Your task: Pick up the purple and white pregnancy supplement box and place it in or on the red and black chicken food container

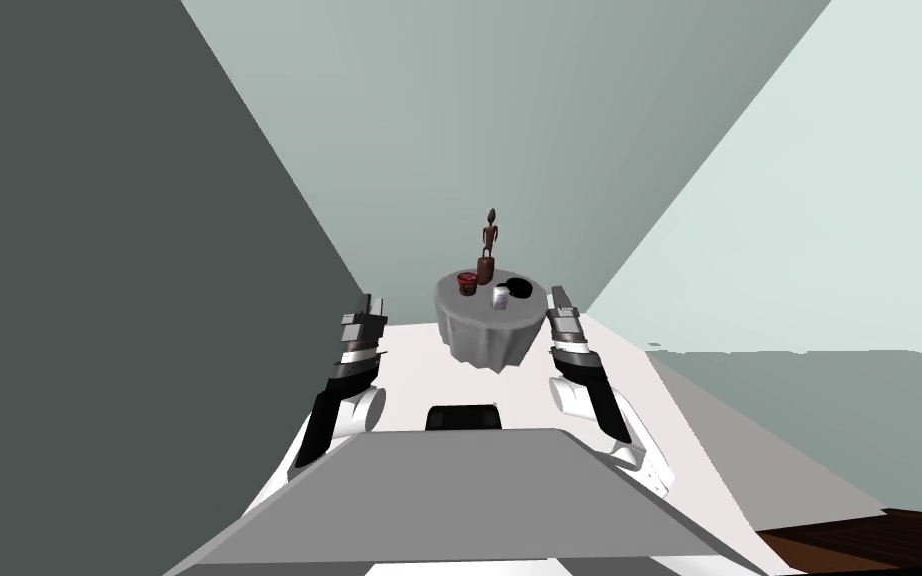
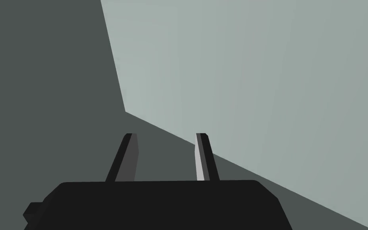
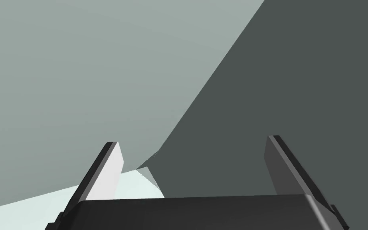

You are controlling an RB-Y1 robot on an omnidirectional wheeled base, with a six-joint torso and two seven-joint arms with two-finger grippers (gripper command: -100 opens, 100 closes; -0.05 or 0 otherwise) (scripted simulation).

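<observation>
Left pincer (image 1: 376,300) held up at the left of a round worktop (image 1: 484,340), nearer than its top and clear of it. Fingers (image 2: 127,159) parted by a modest gap, pinching nothing. Right pincer (image 1: 557,295) raised the same way at the right of the worktop, just off its edge. Fingers (image 3: 108,171) spread wider than the left pair, likewise with nothing between them. Both pincers well apart from everything standing on the worktop.

Worktop draped in a pale grey cloth, set far ahead on a white floor (image 1: 409,350), close to where the grey-green walls meet.

On its top, towards the near right: small white box (image 1: 500,297), upright, too small for any print or purple to be made out. Just beside it, slightly farther and to the right: flat black round thing (image 1: 519,289). On the left part of the top: red and black container (image 1: 467,283), short and round, near the box but apart from it. At the far side, between those two and behind them: tall, thin brown figurine (image 1: 489,250) on a thicker base, upright.
</observation>
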